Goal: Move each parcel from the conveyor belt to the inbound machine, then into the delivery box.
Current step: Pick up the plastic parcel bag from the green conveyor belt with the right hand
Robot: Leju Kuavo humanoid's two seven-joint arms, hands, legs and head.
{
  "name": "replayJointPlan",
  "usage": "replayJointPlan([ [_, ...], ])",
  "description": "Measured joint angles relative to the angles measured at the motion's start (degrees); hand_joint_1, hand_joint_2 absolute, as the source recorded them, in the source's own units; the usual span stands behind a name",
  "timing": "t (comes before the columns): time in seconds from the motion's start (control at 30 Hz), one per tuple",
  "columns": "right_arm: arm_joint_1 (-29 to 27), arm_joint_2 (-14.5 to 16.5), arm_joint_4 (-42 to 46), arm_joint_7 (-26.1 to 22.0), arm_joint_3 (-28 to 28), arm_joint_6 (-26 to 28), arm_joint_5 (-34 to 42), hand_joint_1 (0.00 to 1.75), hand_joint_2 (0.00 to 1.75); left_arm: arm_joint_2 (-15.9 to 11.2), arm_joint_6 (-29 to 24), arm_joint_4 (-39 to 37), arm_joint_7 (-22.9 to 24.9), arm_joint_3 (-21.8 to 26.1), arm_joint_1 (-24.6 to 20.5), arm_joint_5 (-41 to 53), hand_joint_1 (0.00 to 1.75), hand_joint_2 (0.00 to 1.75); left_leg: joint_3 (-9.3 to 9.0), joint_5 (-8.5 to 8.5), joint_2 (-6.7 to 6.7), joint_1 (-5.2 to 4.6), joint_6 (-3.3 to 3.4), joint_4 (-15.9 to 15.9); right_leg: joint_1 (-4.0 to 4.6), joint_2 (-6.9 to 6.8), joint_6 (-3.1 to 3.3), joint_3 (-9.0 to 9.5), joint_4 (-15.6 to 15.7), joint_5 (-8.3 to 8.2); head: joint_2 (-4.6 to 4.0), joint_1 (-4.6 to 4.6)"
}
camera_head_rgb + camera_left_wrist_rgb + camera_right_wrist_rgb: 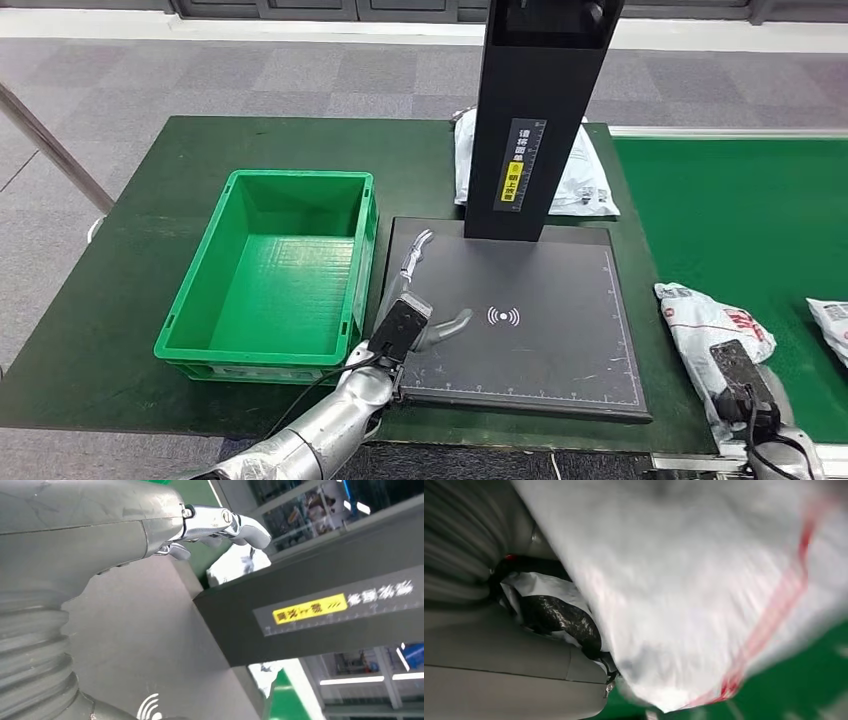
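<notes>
Fingers [415,252] of left hand [405,320] spread, holding nothing, over the left edge of the inbound machine [540,330] platform, frame centre. Right hand [745,385], lower right, grips a white parcel [705,325] at the conveyor belt [740,220] edge; fingers pressed into its wrap. Second parcel [580,180] lies behind the machine's post. Green delivery box [275,275] sits on the tabletop [130,260], left of centre.

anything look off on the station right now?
One oddity: a white parcel lies on the table behind the inbound machine's black post, not on the scan plate or in the green delivery box, which looks empty. Otherwise normal: the right hand is on a parcel at the conveyor belt's edge.
</notes>
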State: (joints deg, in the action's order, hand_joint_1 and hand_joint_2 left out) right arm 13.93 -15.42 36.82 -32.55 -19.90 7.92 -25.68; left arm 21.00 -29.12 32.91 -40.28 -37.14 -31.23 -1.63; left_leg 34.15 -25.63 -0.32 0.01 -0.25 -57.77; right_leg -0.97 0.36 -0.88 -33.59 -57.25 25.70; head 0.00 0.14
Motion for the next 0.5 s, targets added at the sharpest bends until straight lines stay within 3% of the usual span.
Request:
replayJointPlan([
  [0.13, -5.45, 5.35, 18.75, -0.63, 3.48, 1.01, 13.43, 1.75, 1.75, 0.01, -2.11, 1.94, 0.00, 1.53, -0.18, -0.35, 0.00, 1.75, -0.01, 0.05, -0.03, 0.00, -0.07, 0.01, 0.00, -0.04, 0.08, -0.10, -0.11, 0.05, 0.00, 0.00],
  [0.27, -8.91, 8.32, 34.41, -0.45, 9.94, -0.75, 21.74, 1.75, 1.75, -0.01, -3.08, 4.00, 0.00, 2.98, -0.12, -0.31, 0.00, 1.75, 0.00, 0.09, -0.05, 0.01, -0.13, 0.05, 0.00, -0.08, 0.17, -0.13, -0.16, 0.11, 0.00, 0.00],
  [0.5, -9.67, 9.08, 45.97, -1.67, 20.99, -2.42, 20.55, 1.75, 1.75, 0.02, -3.54, 4.79, 0.00, 3.18, 0.17, 0.37, 0.00, 1.75, 0.04, 0.10, -0.14, -0.01, -0.14, 0.04, -0.02, -0.16, 0.17, -0.10, -0.14, 0.11, 0.00, 0.00],
])
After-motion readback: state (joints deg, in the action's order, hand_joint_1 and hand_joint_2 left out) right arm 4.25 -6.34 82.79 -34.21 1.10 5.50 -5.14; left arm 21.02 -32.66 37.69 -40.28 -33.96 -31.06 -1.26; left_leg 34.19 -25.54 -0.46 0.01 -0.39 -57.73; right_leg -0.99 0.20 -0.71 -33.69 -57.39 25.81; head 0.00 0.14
